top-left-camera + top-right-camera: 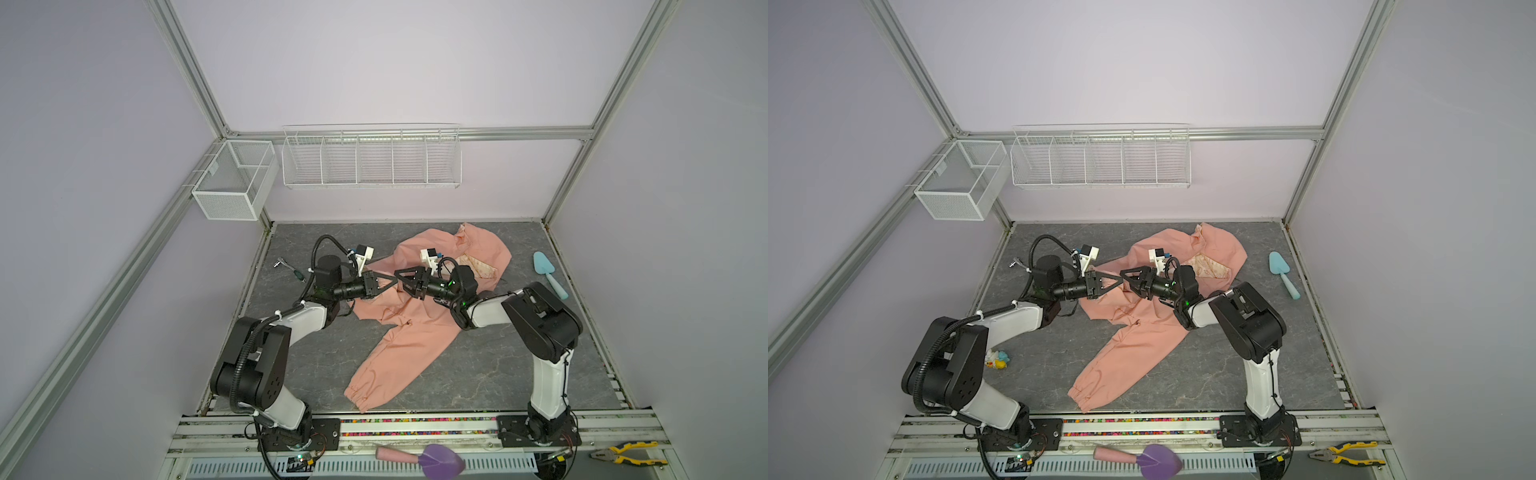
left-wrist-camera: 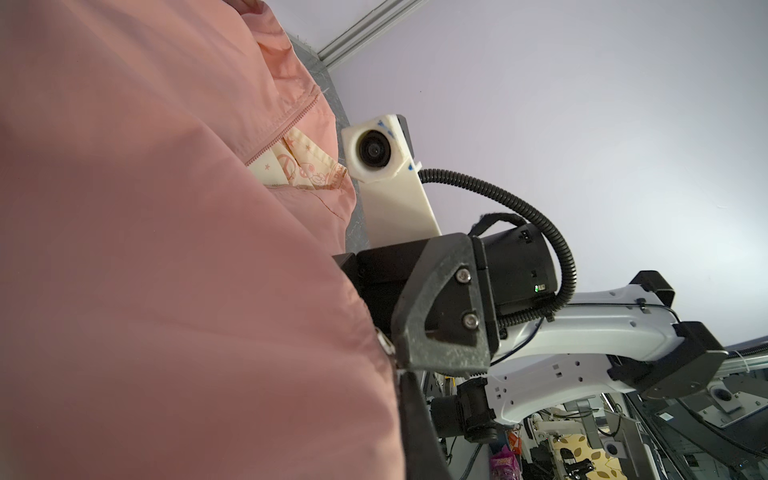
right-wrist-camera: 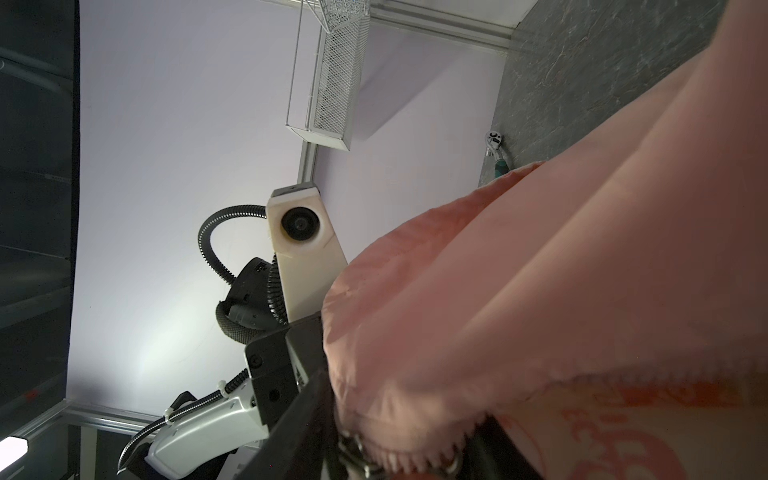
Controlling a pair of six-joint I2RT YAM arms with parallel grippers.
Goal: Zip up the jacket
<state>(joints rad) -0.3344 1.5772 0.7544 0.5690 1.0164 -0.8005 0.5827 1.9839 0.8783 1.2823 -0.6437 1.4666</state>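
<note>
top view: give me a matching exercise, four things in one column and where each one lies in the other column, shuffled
Things:
1 jacket
2 blue trowel
3 ratchet wrench
4 pliers

Places:
a far left of the table
b off the table, front right
c middle of the table
d right side of the table

Pairs: 1-c, 2-d, 3-a, 4-b

Jacket (image 1: pixel 399 345) centred on table (image 1: pixel 498 374); trowel (image 1: pixel 549 269) right of it, ratchet (image 1: pixel 287 267) left, pliers (image 1: pixel 628 453) front-right.
</note>
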